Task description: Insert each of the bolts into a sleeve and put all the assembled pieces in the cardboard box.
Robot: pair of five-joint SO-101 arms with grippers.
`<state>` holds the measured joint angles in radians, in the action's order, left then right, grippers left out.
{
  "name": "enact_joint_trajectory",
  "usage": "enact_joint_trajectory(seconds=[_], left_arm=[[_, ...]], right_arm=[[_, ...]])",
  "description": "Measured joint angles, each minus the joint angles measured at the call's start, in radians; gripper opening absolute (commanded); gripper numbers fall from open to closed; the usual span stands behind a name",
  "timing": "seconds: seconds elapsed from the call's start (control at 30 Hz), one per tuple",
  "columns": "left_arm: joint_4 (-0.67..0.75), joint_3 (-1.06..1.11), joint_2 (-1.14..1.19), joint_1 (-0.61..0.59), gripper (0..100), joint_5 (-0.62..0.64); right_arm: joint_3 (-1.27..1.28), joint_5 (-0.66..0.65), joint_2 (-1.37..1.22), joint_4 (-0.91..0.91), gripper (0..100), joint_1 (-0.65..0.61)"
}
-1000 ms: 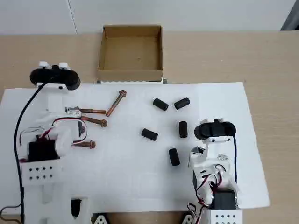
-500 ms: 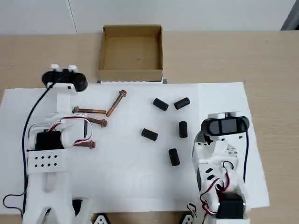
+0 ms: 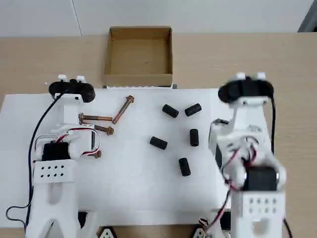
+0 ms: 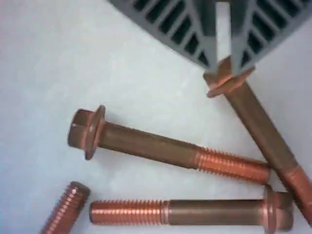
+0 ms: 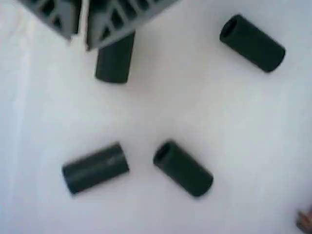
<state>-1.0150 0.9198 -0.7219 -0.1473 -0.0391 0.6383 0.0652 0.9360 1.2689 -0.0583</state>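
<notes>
Right arm (image 3: pixel 247 148) swings forward; right jaws, together, over sleeve (image 5: pixel 114 66); left jaws, together, over bolt (image 4: pixel 260 131) head, shank trailing away.

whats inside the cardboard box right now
Only the bare brown floor of the cardboard box shows. The bolts and sleeves lie on the white sheet. The box's near wall may hide a thin strip of floor.

You've got no readable txt, labels, nos. or signs here: nothing legible on the cardboard box (image 3: pixel 139 80), bolts (image 4: pixel 146 145) or sleeves (image 5: pixel 183 168).
</notes>
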Motion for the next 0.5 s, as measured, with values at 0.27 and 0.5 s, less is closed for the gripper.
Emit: enact_joint_trajectory(seconds=[0.27,0.5], left_arm=[[0.009,0.037,0.002,0.017,1,-0.118],[0.061,0.112,0.002,0.017,1,-0.129]], right_arm=[[-0.327,-0.075,-0.43,0.245,0.4,0.0],[-0.532,-0.126,-0.741,0.325,0.5,-0.003]])
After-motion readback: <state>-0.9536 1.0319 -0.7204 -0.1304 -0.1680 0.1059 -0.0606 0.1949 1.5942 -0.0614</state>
